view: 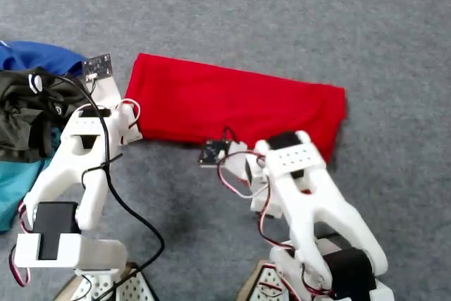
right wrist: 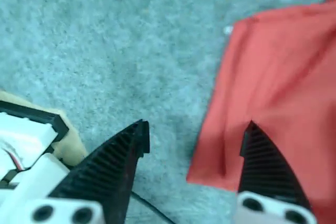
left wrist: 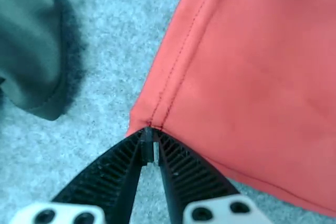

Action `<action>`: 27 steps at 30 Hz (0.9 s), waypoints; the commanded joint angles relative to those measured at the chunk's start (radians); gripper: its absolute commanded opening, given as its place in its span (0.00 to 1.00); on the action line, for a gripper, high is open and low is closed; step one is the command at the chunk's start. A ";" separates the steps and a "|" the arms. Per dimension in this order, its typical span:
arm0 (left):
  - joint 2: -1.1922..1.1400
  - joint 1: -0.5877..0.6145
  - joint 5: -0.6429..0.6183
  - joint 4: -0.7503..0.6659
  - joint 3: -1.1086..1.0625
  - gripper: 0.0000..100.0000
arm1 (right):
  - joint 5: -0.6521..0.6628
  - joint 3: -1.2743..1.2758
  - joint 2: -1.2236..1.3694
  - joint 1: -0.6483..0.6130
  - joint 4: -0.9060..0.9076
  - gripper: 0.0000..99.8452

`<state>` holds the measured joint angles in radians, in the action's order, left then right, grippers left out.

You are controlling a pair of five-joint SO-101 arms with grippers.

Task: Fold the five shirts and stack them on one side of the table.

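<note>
A red shirt (view: 236, 107), folded into a long strip, lies across the middle of the grey table. My left gripper (left wrist: 149, 148) is shut on the strip's near left corner (view: 132, 130), pinching the hemmed edge of the red shirt (left wrist: 247, 77). My right gripper (right wrist: 197, 129) is open over the strip's near right end. One finger (right wrist: 123, 156) is above bare table and the other finger (right wrist: 262, 161) is above the red shirt (right wrist: 283, 72), with the cloth's corner in the gap. My right arm (view: 296, 160) covers that spot from above.
A heap of unfolded shirts lies at the table's left edge: a blue one (view: 39, 56), a dark green one (view: 25, 114) and a teal one (view: 14, 181). The dark green shirt (left wrist: 26, 40) lies close beside the pinched corner. Grey table (view: 282, 26) stretches behind the strip.
</note>
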<state>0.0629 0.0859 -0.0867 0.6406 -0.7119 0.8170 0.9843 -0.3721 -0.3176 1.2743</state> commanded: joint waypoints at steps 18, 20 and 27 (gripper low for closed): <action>0.005 0.005 0.020 0.005 0.038 0.02 | -0.008 -0.012 0.254 0.036 -0.224 0.07; 0.005 0.005 0.020 0.005 0.038 0.02 | -0.008 -0.012 0.254 0.035 -0.224 0.06; 0.005 0.005 0.020 0.005 0.038 0.02 | -0.011 -0.012 0.254 0.035 -0.227 0.00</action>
<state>0.0629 0.0859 -0.0775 0.6406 -0.7119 0.8124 0.9613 -0.1757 -0.2823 1.0503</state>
